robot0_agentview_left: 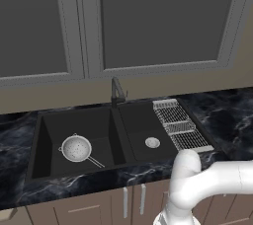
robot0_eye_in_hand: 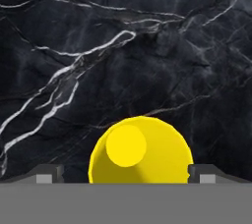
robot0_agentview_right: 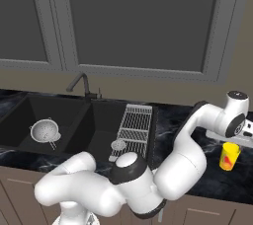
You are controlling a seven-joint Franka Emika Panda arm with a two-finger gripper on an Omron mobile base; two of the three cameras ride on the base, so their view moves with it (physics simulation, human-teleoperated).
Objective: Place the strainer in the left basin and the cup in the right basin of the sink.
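The cup (robot0_agentview_right: pixel 230 156) is yellow and stands upright on the black marbled tabletop (robot0_agentview_right: pixel 197 179), far to the right of the sink (robot0_agentview_left: pixel 118 137). It has a red mark on its side, but it is too small to read. In the hand view the cup sits between the two finger tips (robot0_eye_in_hand: pixel 49 174), which stand wide apart on either side of it without squeezing it. The tool (robot0_eye_in_hand: pixel 126 176) is just above the cup. The strainer (robot0_agentview_left: pixel 76 148) lies in the left basin (robot0_agentview_left: pixel 54 125). The right basin (robot0_agentview_left: pixel 141 120) holds just its drain. A wire rack (robot0_agentview_left: pixel 179 125) lies along the sink's right edge.
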